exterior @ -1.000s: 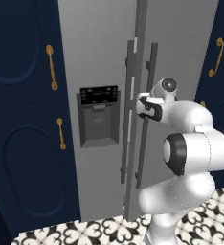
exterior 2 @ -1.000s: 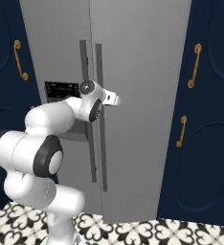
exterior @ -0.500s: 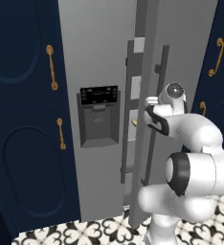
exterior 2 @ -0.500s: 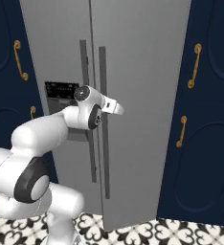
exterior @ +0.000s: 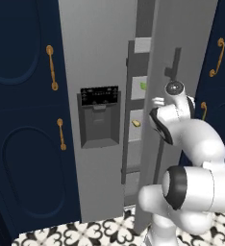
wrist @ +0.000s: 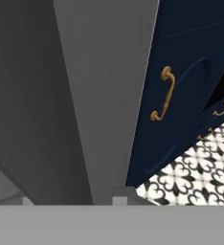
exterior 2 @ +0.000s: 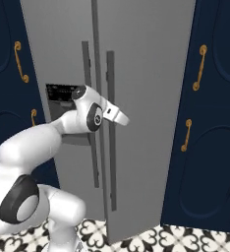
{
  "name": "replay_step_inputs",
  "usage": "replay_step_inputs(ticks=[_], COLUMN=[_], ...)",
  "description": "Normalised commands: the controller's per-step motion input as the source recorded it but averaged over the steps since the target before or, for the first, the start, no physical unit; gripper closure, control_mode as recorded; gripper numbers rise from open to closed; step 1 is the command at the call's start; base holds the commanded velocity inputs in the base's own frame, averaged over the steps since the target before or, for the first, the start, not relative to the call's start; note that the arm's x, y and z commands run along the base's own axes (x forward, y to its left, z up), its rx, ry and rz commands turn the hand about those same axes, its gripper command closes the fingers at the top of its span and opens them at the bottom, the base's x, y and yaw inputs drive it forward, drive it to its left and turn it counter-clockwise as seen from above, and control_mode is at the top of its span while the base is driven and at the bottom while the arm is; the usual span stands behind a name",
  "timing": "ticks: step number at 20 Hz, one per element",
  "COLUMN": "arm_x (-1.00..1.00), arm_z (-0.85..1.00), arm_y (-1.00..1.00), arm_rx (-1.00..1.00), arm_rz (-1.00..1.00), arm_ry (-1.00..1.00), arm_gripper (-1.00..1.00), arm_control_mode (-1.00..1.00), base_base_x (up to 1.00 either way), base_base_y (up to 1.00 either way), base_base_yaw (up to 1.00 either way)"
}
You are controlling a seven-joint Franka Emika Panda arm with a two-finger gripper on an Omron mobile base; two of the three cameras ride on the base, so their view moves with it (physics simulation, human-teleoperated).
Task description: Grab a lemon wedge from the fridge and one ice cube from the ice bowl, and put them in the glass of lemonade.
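The grey steel fridge (exterior: pixel 100 57) has its right door (exterior 2: pixel 151 98) swung part-way out. In the gap, shelves show a green, lime-like wedge (exterior: pixel 143 85) on an upper one and the small yellow lemon wedge below it. My gripper (exterior: pixel 156 103) is at the open door's edge, level with the shelves; from the right it sits by the long dark handle (exterior 2: pixel 110 147). Its fingertips show well apart at the bottom of the hand view, so it looks open. The hand view looks along the grey door (wrist: pixel 99 95). The ice bowl, ice cube and glass of lemonade are out of view.
Navy cabinets with brass handles (exterior: pixel 50 67) (exterior 2: pixel 201 66) flank the fridge on both sides. The black dispenser recess (exterior: pixel 100 120) is in the left door. Patterned floor tiles (exterior 2: pixel 186 241) lie below. The open door stands close to my arm.
The right fridge door has swung further open, widening the gap and exposing the shelves with the wedge. My hand has moved out and right with the door.
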Motion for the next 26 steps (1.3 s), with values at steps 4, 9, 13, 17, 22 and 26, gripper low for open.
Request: replay_step_inputs(ticks=[4,9,13,17,22,26], arm_x=[-0.37,-0.44,-0.61,-0.71,-0.66,-0.72], arm_z=[0.0,0.0,0.14,0.87,1.0,1.0], arm_y=[-1.0,-1.0,-1.0,-0.39,-0.02,0.01], arm_rx=[0.01,0.03,0.05,0.02,0.0,0.0], arm_rz=[-0.22,-0.24,-0.21,-0.04,0.0,-0.01], arm_ry=[0.07,0.09,0.13,0.13,0.15,0.25], arm_gripper=[1.0,1.0,1.0,1.0,1.0,1.0], arm_control_mode=[-1.0,-1.0,-1.0,-1.0,-1.0,-1.0], base_base_x=[0.0,0.0,0.0,0.0,0.0,0.0], base_base_y=[0.0,0.0,0.0,0.0,0.0,0.0], base_base_yaw=[0.0,0.0,0.0,0.0,0.0,0.0])
